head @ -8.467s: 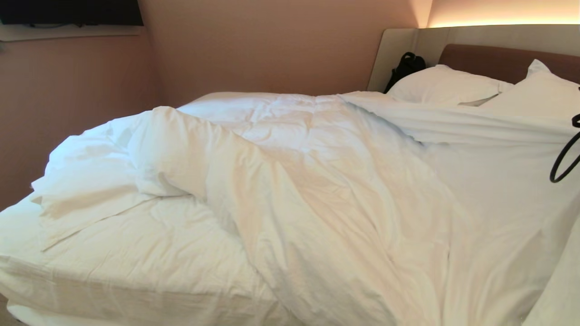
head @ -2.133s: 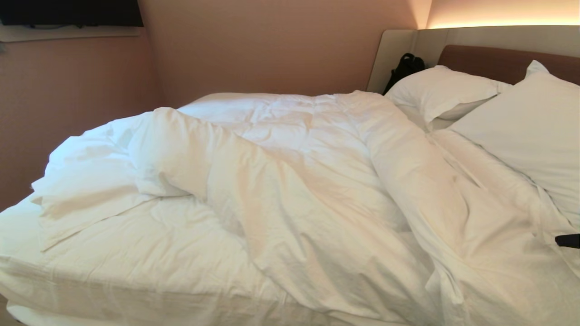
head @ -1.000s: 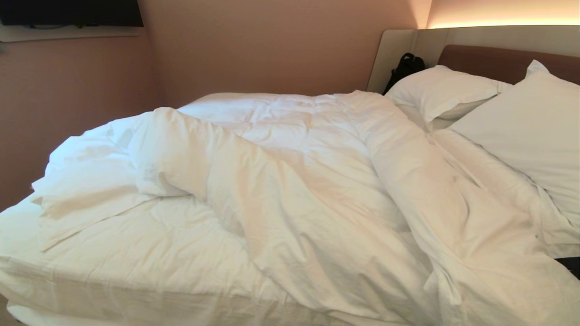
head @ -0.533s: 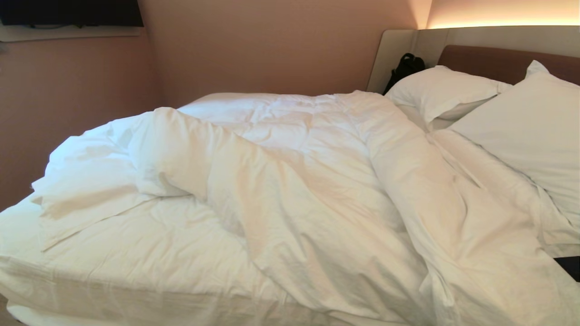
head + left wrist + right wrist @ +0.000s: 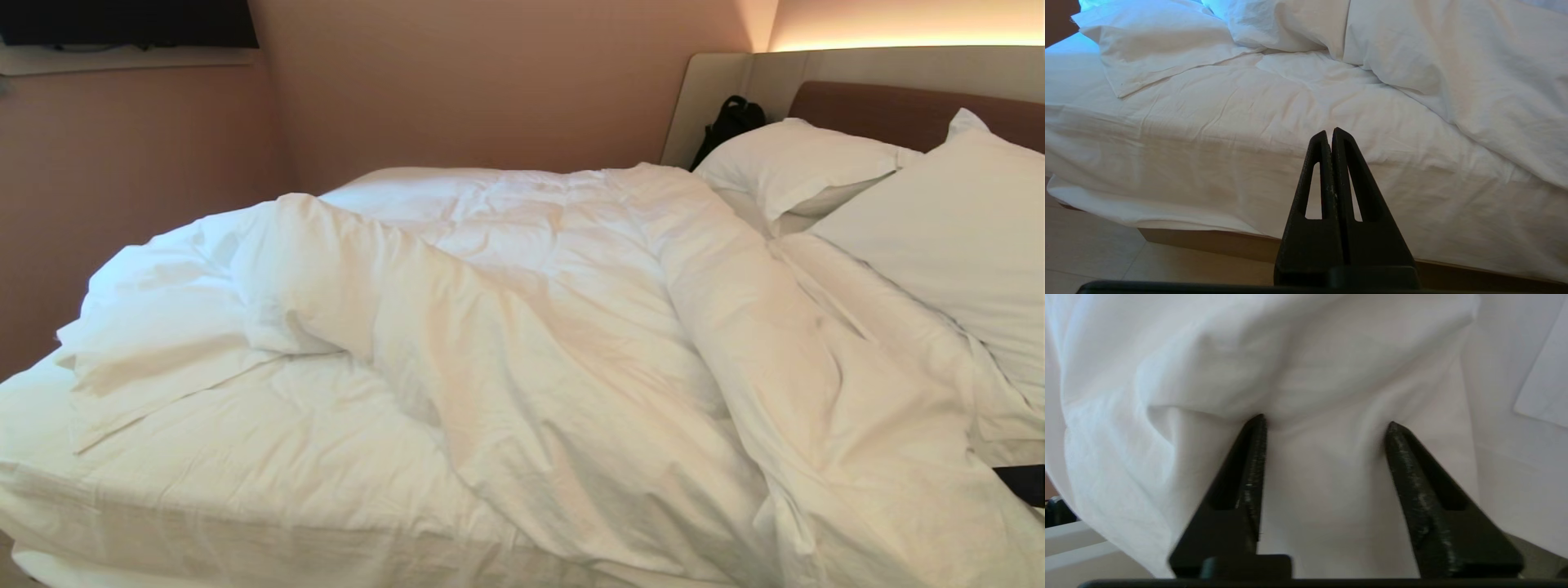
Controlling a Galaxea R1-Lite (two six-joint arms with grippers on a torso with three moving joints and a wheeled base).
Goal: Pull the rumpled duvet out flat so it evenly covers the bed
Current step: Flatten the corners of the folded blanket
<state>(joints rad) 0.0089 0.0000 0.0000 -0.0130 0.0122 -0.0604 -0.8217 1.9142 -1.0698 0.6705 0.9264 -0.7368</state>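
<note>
Right gripper (image 5: pixel 1325 424) sat at the near right edge of the bed (image 5: pixel 163 523), fingers spread with a fold of duvet (image 5: pixel 571 343) between the tips; tips touched the cloth but had not pinched it. In the head view only a dark sliver of it showed at the right border. Left gripper (image 5: pixel 1329 136) hung parked off the foot-side of the bed, fingers pressed together, holding nothing.

For a good grab: push the tips deeper so a thick fold sits between them, close fully, then pull low and outward toward the near side, not up.

Duvet lay bunched in a long ridge running diagonally, from the far corner by the pillows (image 5: pixel 796 159) down to the near right edge, with another heap at the left end. Bare sheet (image 5: pixel 245 457) showed at near left.
</note>
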